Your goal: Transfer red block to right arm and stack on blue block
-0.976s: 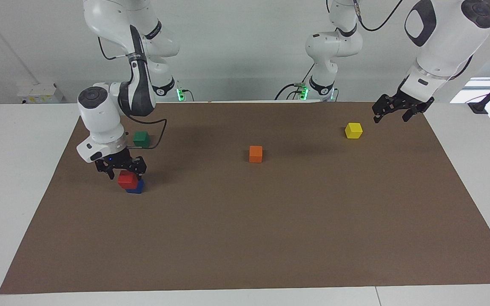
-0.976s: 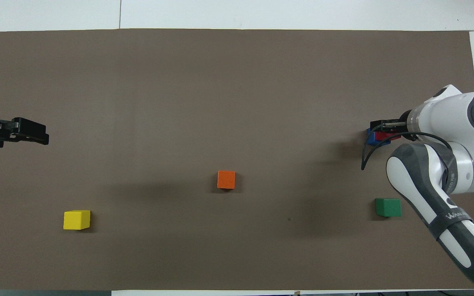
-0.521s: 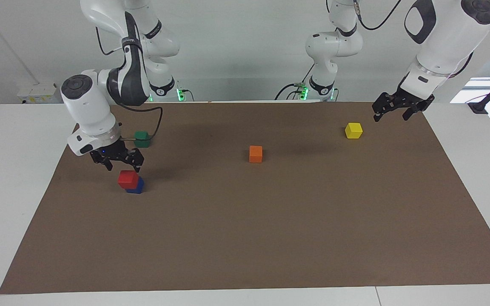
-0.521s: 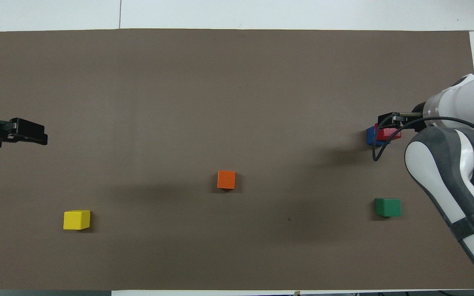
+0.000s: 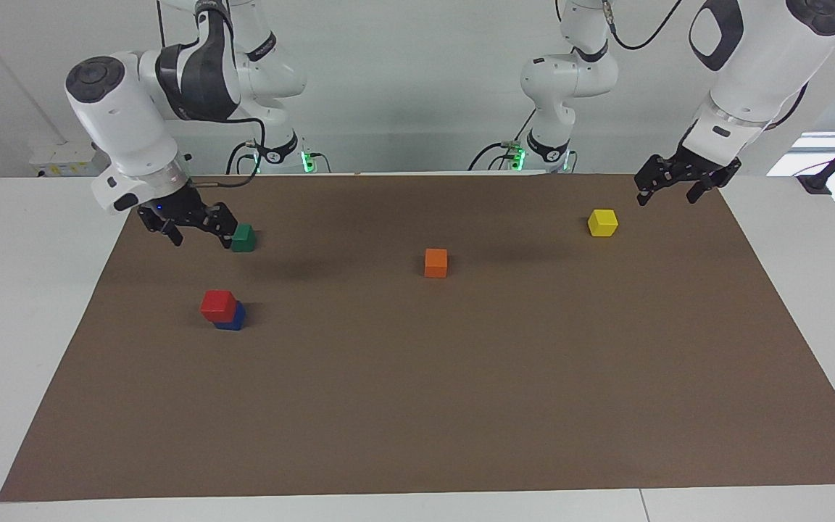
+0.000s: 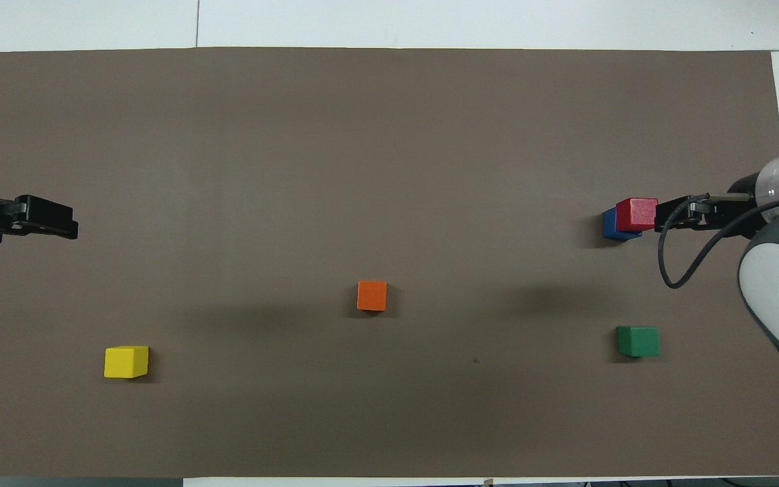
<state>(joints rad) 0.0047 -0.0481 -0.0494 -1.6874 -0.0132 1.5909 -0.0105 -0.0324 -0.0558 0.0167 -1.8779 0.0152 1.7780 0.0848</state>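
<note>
The red block sits on the blue block, set off a little toward the right arm's end of the table; both show in the overhead view, red on blue. My right gripper is open and empty, raised high, clear of the stack; it also shows in the overhead view. My left gripper is open and empty, and it waits in the air over the left arm's end of the mat.
A green block lies nearer to the robots than the stack. An orange block sits mid-mat. A yellow block lies toward the left arm's end. All rest on a brown mat.
My right gripper let go of the red block, rose and drew back from the stack. The red block stayed on the blue block. The left arm barely moved.
</note>
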